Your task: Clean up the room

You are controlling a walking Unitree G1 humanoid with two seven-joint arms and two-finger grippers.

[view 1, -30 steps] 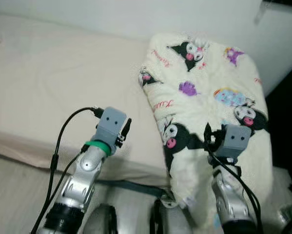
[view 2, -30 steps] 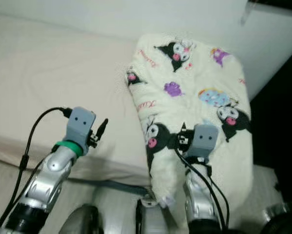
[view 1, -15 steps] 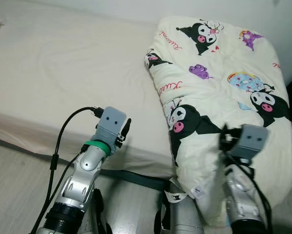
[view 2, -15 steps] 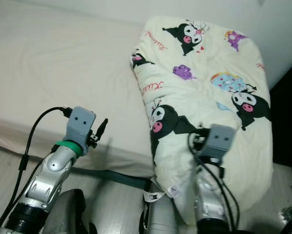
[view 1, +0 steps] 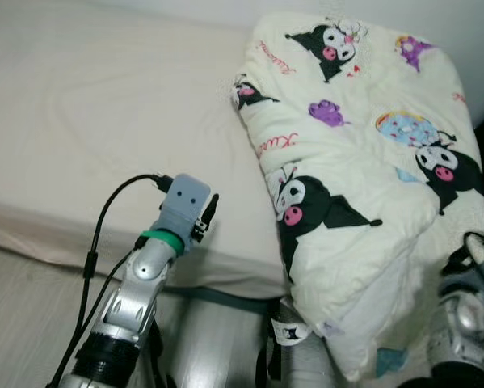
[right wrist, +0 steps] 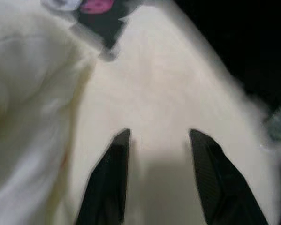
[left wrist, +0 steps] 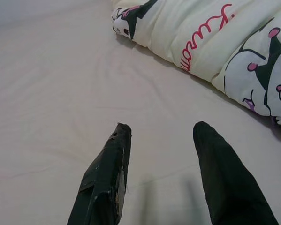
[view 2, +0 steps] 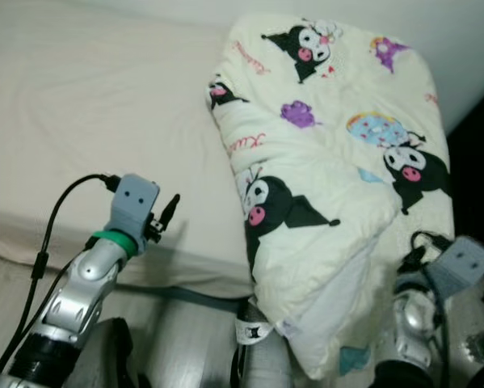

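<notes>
While the bed [view 1: 80, 121] with its plain cream sheet takes up most of the scene, the task's thing is the folded cartoon-print blanket [view 1: 355, 162] lying at the bed's right end, its lower edge drooping over the mattress side toward the floor. It looks thick, soft and light, so it should sag and unfold if lifted by a single layer; a firmer hold would likely be on the stacked fold near the hanging corner, where several layers bunch together. The left tool [left wrist: 161, 140] hovers over bare sheet near the blanket's edge, fingers spread apart and holding nothing. The right tool [right wrist: 159, 145] sits low by the hanging part of the blanket, its fingers also parted with pale fleece just ahead of them, gripping nothing. A small label [view 1: 288, 331] dangles from the lower hem.
</notes>
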